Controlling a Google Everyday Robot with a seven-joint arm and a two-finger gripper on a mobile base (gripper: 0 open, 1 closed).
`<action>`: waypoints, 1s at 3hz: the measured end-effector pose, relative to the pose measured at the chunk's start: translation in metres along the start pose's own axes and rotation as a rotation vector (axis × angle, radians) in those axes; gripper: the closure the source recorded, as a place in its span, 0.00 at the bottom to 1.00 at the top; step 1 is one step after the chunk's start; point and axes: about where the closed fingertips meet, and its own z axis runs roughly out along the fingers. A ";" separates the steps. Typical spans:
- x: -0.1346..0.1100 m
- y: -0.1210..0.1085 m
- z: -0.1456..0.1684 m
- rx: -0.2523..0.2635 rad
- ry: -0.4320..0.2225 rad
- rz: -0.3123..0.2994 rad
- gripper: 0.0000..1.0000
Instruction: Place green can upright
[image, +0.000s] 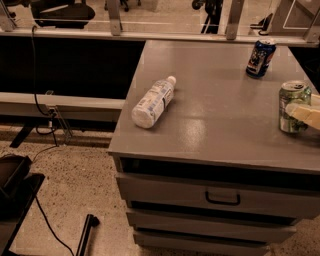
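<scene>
Camera view: green can (293, 95) upright on cabinet top (215, 100), near right edge; gripper (305, 115) across its front, grip we cannot tell.

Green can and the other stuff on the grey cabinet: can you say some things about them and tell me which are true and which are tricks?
1. The green can stands upright on the cabinet top. True.
2. The white bottle stands upright. False: it lies on its side near the left edge.
3. The blue can has tipped over. False: it stands upright near the far edge.
4. The gripper is at the right edge of the view, right against the green can. True.
5. The white bottle touches the green can. False: they are far apart, with bare cabinet top between them.
</scene>
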 end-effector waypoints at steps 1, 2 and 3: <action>-0.002 0.000 -0.001 -0.010 0.004 -0.014 0.49; -0.006 -0.001 -0.004 0.001 0.019 -0.046 0.26; -0.008 -0.002 -0.011 0.017 0.040 -0.074 0.00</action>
